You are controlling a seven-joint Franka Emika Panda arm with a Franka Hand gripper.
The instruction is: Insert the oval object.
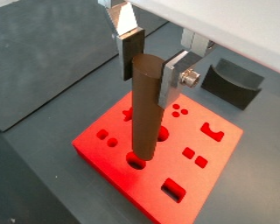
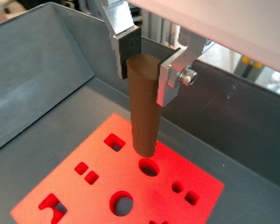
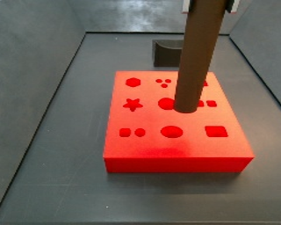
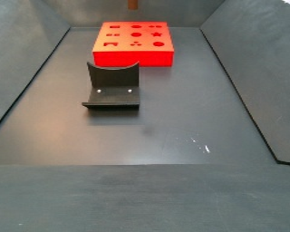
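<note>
My gripper (image 1: 150, 80) is shut on the top of the oval object (image 1: 145, 114), a long dark brown peg that hangs upright. Both wrist views show this; the other shows the gripper (image 2: 147, 83) and peg (image 2: 143, 118) too. The peg's lower end is in the air above the red block (image 1: 143, 188), (image 2: 78, 188). It has not entered a hole. In a side view the peg (image 3: 196, 53) stands over the middle of the block (image 3: 149, 145), with the gripper cut off above. The far side view shows the block (image 4: 135, 56) at the back.
The red block has several holes of different shapes. The dark fixture (image 4: 111, 86) stands on the floor beside the block, and shows also in a wrist view (image 1: 236, 83) and a side view (image 3: 167, 51). Grey bin walls (image 2: 49, 70) enclose the floor.
</note>
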